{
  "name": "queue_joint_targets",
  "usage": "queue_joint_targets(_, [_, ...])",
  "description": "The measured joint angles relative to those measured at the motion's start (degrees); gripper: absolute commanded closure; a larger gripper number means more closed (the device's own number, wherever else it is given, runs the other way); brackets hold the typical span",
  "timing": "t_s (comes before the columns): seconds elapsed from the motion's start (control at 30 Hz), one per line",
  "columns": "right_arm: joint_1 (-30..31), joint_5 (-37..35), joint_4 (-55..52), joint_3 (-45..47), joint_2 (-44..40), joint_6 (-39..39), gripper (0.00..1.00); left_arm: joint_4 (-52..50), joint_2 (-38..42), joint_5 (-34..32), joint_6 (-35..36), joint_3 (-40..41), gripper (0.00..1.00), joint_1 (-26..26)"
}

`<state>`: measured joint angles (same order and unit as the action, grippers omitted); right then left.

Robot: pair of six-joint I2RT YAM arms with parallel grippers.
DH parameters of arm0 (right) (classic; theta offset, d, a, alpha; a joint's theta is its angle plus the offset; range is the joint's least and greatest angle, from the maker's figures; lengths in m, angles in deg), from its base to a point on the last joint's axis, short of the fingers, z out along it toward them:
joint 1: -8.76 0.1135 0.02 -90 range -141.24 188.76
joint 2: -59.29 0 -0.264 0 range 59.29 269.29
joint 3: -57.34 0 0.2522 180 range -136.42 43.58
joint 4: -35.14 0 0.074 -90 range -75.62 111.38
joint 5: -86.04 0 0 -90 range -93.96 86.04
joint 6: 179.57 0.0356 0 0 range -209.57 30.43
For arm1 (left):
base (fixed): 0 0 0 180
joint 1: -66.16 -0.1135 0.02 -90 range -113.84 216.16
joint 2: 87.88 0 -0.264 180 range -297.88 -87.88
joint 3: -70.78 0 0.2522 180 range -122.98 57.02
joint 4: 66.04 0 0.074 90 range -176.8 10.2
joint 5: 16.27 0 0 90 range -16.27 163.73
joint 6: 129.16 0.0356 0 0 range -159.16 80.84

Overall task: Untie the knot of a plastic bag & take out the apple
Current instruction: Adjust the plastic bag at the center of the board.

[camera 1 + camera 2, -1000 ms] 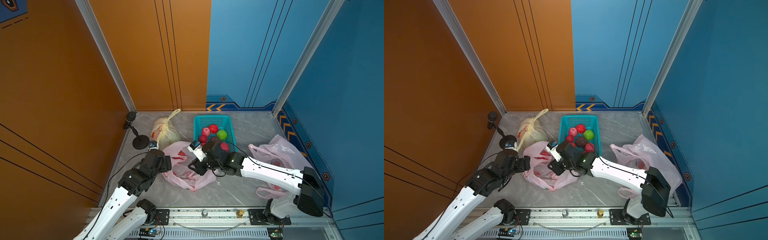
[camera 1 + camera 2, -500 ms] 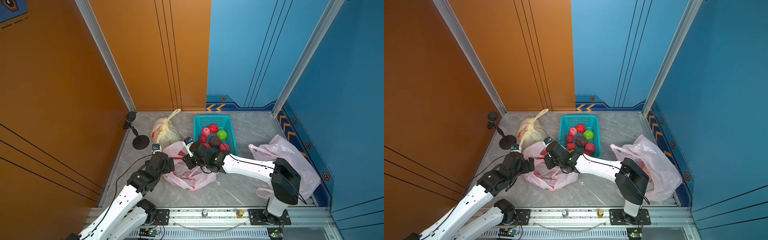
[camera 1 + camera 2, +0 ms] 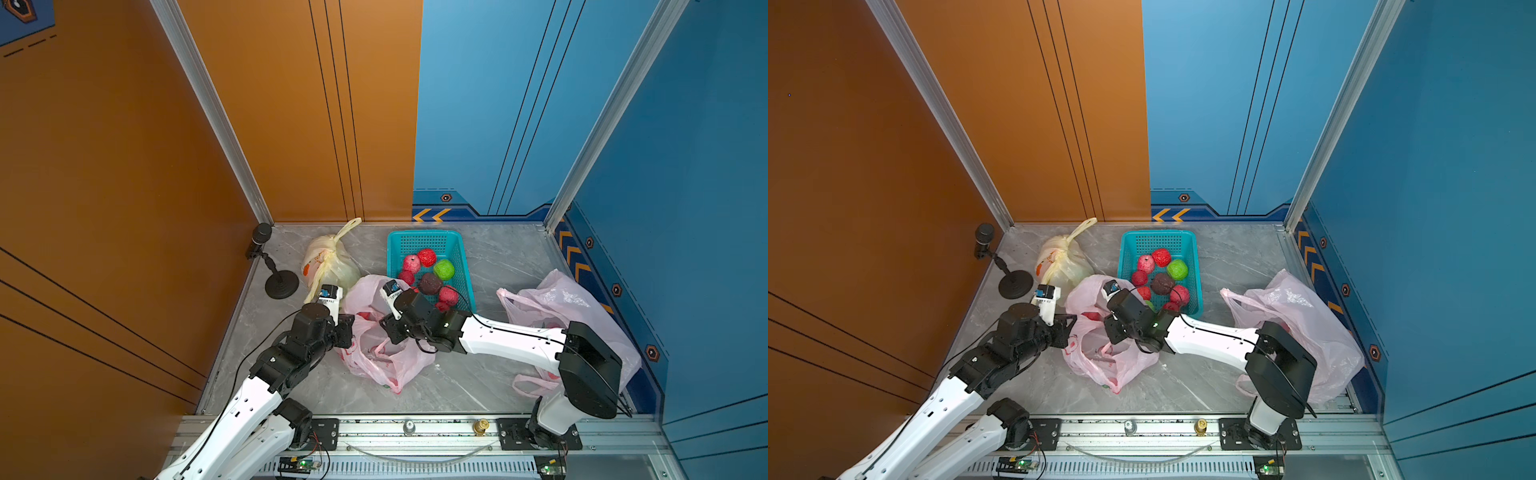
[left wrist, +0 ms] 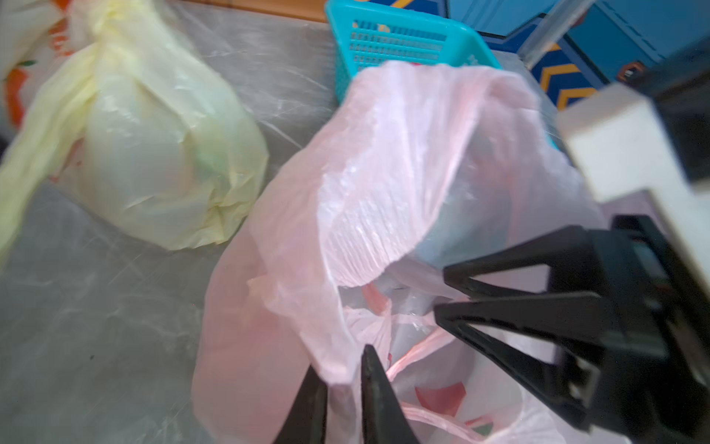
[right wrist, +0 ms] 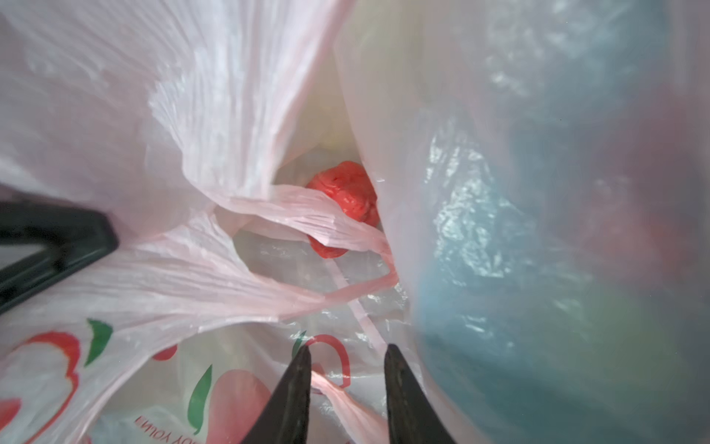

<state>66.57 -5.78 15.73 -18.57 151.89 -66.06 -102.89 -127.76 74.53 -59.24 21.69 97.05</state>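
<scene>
On bag (image 4: 388,173), left claw (image 4: 343,361) tighter

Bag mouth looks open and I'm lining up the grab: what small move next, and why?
Probably ease the right gripper deeper toward the red apple: its fingers stand apart inside the pink bag, the apple lies just ahead behind a fold of plastic, and the left gripper pinches the bag's rim, holding the mouth up.

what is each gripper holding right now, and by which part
The left gripper pinches the pink bag by the rim of its open mouth. The right gripper is partly open inside the mouth, clamping nothing.
</scene>
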Motion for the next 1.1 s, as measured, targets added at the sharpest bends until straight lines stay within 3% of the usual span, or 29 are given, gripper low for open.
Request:
queue_joint_targets(0.2, [-1.6,-0.1,2.8,6.6,-5.8,0.6,0.64,2.6,0.6,6.6,2.7,-0.1,0.82,7.6])
queue_joint_targets(0.33, [-1.9,-0.7,3.3,9.6,-8.3,0.6,0.64,5.2,1.0,7.8,3.4,1.0,0.82,9.2])
queue_joint_targets(0.5, [-2.1,-0.7,5.3,12.7,-10.9,-0.1,0.64,7.8,5.4,4.7,2.2,7.4,0.82,7.1])
queue_joint_targets(0.77, [-0.2,6.4,7.8,17.1,-16.6,-7.5,0.64,8.1,12.1,-1.0,-6.0,18.6,0.87,5.5])
queue_joint_targets(0.9, [1.2,7.6,6.9,17.0,-14.4,-9.4,0.65,6.4,15.2,-4.3,-10.0,21.2,0.99,5.5])
queue_joint_targets(1.1, [3.3,4.9,2.1,17.0,-8.2,-9.4,0.66,1.6,19.2,-7.7,-15.5,22.7,1.0,5.5])
